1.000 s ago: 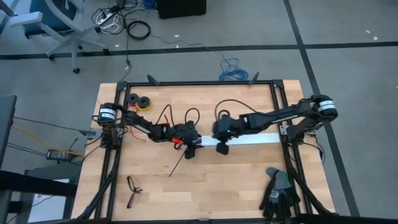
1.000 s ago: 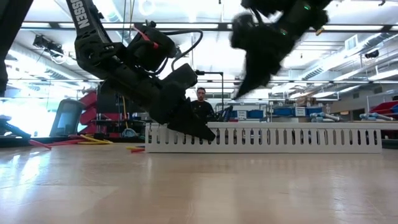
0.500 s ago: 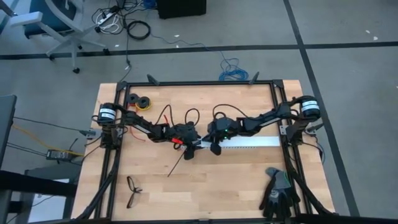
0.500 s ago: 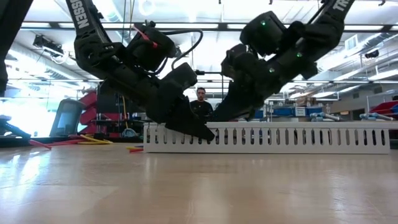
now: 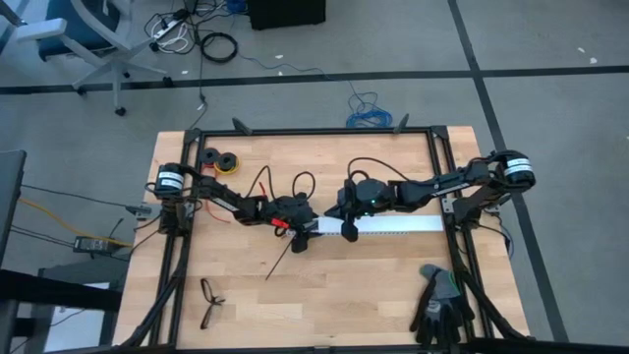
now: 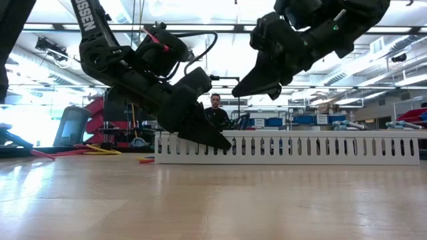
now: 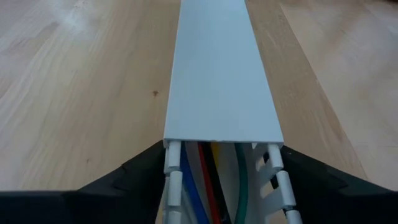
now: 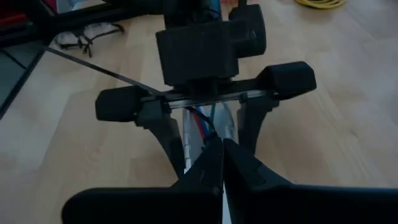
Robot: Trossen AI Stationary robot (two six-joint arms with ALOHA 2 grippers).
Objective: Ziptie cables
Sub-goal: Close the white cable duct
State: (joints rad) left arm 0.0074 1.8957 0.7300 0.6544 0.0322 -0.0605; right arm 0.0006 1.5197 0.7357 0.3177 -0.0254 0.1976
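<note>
A long white slotted strip (image 5: 403, 223) lies across the middle of the table with a cover on top. The cables (image 7: 205, 180), blue, red, yellow, green and white, show inside its open left end. My left gripper (image 7: 222, 149) is open around that end. My right gripper (image 6: 235, 93) is shut with nothing in it. It hangs above the strip, just right of the left gripper, pointing toward it. A thin black ziptie (image 5: 280, 261) sticks out from the left gripper toward the table's front edge. My left gripper has the strip's left end between its two fingers, one on each slotted side wall (image 7: 171, 158). The fingers come from the table's left, slanting down, and lie along the strip. The strip rests flat on the table.
Black eyeglasses (image 5: 209, 300) lie near the front left corner and a dark glove (image 5: 437, 300) near the front right. Two tape rolls (image 5: 221, 159) sit at the far left. Loose red wires (image 5: 263, 187) lie beside the left arm. A person (image 6: 215, 110) shows beyond the table.
My right gripper dipped down to the strip close to the left gripper, tipping steeply. It then rose again and drew back a little toward the table's right, and now points more level. It stayed shut throughout. The left arm kept still.
</note>
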